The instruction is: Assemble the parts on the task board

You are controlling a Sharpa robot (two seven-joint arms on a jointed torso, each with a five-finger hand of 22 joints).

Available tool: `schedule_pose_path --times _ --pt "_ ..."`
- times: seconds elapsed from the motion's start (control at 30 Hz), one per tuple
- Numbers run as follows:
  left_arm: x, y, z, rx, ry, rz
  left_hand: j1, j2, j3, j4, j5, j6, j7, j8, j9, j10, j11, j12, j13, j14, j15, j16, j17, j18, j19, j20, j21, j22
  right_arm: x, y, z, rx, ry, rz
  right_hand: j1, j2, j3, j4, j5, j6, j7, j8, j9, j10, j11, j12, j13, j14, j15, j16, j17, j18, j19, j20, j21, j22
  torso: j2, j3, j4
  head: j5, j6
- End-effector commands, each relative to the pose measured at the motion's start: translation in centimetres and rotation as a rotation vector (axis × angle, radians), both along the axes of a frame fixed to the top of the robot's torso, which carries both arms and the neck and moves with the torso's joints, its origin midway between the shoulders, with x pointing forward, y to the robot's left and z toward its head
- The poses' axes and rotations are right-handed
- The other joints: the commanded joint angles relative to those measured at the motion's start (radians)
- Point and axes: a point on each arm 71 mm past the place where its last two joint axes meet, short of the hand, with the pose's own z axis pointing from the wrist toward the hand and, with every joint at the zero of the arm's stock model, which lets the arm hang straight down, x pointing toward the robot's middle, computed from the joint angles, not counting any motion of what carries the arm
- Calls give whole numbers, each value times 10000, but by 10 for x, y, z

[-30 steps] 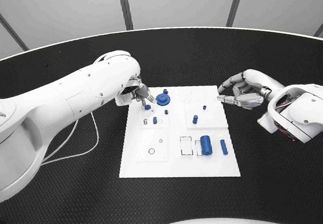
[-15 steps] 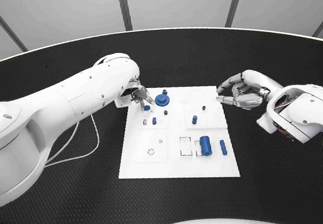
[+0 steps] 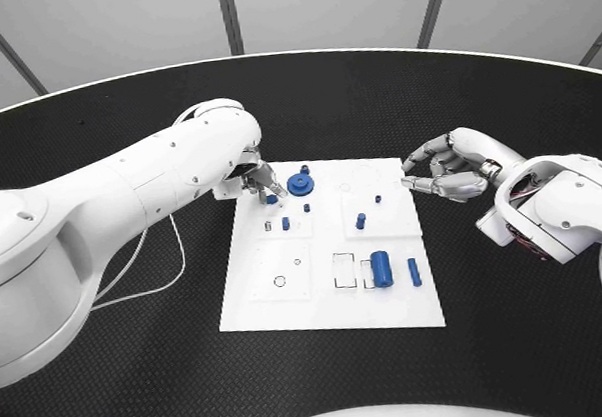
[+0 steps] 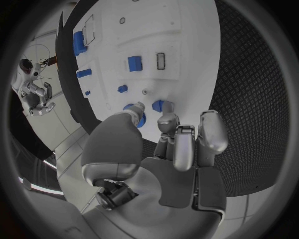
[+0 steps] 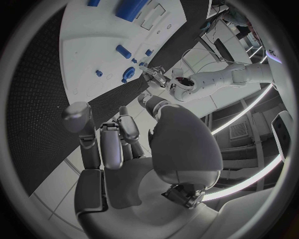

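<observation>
The left hand [image 3: 256,178] reaches over the far left corner of the white task board [image 3: 398,299], fingertips open just above a small blue peg [image 3: 271,199] on the board, beside the round blue knob [image 3: 300,182]. The right hand [image 3: 447,171] hovers off the board's right edge, fingers curled inward around nothing

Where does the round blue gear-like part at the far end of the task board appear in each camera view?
Head view: round blue part beside the left hand.
Left wrist view: same part behind that hand's fingertips.
Right wrist view, small.
Shared landmark: the task board.
</observation>
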Motion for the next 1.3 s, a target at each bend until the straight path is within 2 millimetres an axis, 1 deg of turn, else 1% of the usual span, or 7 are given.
schedule_pose_path --times 0.03,0.23,0.43,0.77,0.9,1.07,1.3 --pt "0 2 0 170 19 123 -11 119 -69 9 33 74 -2 61 18 65 -35 40 23 980 -87 48 2376 -118 85 22 68 29 0 0 0 -1 1 -1 17 -7 -8 61 49 -82 20 53 -17 -27 -22 -51 -13 596 -85 -65 887 160 16 -36 -49 -12 -5 -2 -1 -17 -10" --pt "2 3 -1 228 -12 176 -17 140 -106 8 34 92 -15 97 32 88 -46 58 50 982 -97 52 2383 -126 106 15 89 65 0 0 0 -3 2 5 17 -7 -8 61 49 -82 20 53 -17 -27 -22 -51 -13 596 -85 -65 887 160 16 -36 -49 -12 3 0 -6 -31 -23" --pt "2 2 -1 255 -72 188 -15 153 -121 7 34 101 -23 114 39 95 -52 63 55 984 -101 55 2388 -128 114 11 97 79 0 1 0 -4 9 15 17 -7 -8 61 49 -82 20 53 -17 -27 -22 -51 -13 596 -85 -65 887 160 16 -36 -49 -12 3 -9 6 -36 -37" --pt "3 1 -7 484 -97 212 -14 198 -173 7 33 129 -45 180 66 116 -71 75 68 984 -118 56 2390 -134 131 -3 114 107 0 1 0 -6 17 21 38 -3 0 68 59 -98 22 90 -32 -12 -20 -34 -1 601 -86 -67 896 155 41 -39 -52 5 -9 3 3 -76 -96" --pt "2 0 -11 571 -37 192 -39 256 -331 8 34 197 -107 370 150 172 -122 113 111 995 -162 74 2425 -150 178 -36 163 191 0 0 0 -7 20 22 38 -3 0 68 59 -98 22 90 -32 -12 -20 -34 -1 601 -86 -67 896 155 41 -39 -52 5 3 0 -2 -102 -115" --pt "1 -2 -13 625 13 154 -85 266 -478 13 32 214 -145 507 210 221 -159 151 162 1003 -194 88 2451 -164 219 -64 204 264 0 1 0 -7 21 23 38 -3 0 68 59 -98 22 90 -32 -12 -20 -34 -1 601 -86 -67 896 155 41 -39 -52 5 -1 -3 14 -128 -128" --pt "2 -3 -13 708 -34 146 -141 286 -596 16 32 208 -169 598 248 253 -182 177 194 1005 -215 91 2456 -174 246 -84 231 311 0 1 0 -8 21 31 38 -3 0 68 59 -98 22 90 -32 -12 -20 -34 -1 601 -86 -67 896 155 41 -39 -52 5 0 2 24 -130 -150"
